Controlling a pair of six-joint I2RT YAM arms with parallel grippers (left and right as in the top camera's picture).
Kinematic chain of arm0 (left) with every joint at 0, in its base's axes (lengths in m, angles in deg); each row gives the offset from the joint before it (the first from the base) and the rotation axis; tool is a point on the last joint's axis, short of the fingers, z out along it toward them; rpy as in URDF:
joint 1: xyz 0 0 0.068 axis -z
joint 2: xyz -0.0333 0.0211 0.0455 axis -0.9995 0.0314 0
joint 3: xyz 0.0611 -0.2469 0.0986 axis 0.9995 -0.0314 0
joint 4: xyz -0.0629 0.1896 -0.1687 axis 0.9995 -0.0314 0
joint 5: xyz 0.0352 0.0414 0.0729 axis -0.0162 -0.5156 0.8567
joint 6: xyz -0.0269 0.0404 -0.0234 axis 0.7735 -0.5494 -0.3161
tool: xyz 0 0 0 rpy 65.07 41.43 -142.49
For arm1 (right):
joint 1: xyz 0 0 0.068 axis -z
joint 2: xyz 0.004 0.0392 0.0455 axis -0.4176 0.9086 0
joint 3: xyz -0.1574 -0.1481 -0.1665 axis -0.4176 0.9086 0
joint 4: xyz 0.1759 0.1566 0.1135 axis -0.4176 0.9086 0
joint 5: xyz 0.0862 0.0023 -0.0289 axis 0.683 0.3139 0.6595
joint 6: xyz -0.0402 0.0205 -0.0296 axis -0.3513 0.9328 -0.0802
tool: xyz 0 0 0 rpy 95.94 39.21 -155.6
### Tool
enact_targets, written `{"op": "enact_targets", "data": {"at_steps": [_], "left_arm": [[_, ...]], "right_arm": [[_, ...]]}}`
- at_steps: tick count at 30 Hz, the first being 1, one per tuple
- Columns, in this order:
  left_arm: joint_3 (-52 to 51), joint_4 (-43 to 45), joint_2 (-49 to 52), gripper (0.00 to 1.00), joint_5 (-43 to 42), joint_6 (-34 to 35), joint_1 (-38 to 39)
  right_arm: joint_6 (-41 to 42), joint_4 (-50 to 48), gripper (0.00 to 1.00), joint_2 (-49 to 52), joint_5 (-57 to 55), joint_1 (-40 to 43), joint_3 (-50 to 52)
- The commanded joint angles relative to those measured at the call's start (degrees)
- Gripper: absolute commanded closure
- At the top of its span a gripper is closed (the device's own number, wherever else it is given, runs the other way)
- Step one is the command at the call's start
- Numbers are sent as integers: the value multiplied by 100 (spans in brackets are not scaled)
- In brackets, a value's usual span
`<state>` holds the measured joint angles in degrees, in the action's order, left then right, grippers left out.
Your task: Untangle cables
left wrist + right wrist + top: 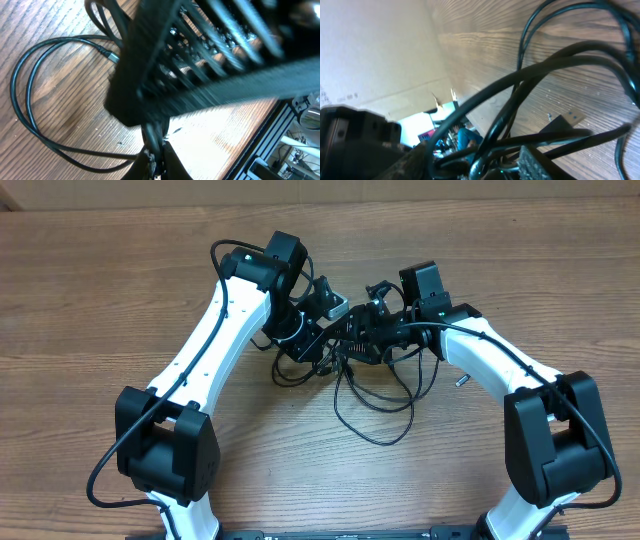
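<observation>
Cables (378, 395): a black tangle is seen mid-table (90, 290), with loops trailed toward the robot's base.
Left gripper (328, 340): pressed against the tangle; its opening cannot be told.
Right gripper (366, 330): strands are threaded between its fingers; whether they are clamped cannot be told.

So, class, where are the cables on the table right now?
In the overhead view the cables bunch near the picture's centre, between the left pincer and right pincer, with loose loops trailing toward the bottom edge.
</observation>
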<state>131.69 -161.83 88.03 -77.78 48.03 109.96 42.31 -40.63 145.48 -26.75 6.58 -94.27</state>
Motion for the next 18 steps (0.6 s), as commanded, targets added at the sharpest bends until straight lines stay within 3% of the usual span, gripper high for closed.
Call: {"op": "enact_targets", "data": {"at_steps": [1, 5, 15, 18], "left_arm": [[72, 9, -55, 96, -238, -212, -7], [72, 33, -55, 96, -238, -188, -74], [72, 179, -55, 96, -354, 267, -428], [72, 186, -55, 96, -433, 267, -472]], "right_arm": [[254, 59, 50, -55, -350, -33, -55], [216, 319, 56, -55, -599, -31, -55], [181, 629, 92, -55, -1001, -33, -50], [162, 643, 95, -55, -1010, -33, -48]]}}
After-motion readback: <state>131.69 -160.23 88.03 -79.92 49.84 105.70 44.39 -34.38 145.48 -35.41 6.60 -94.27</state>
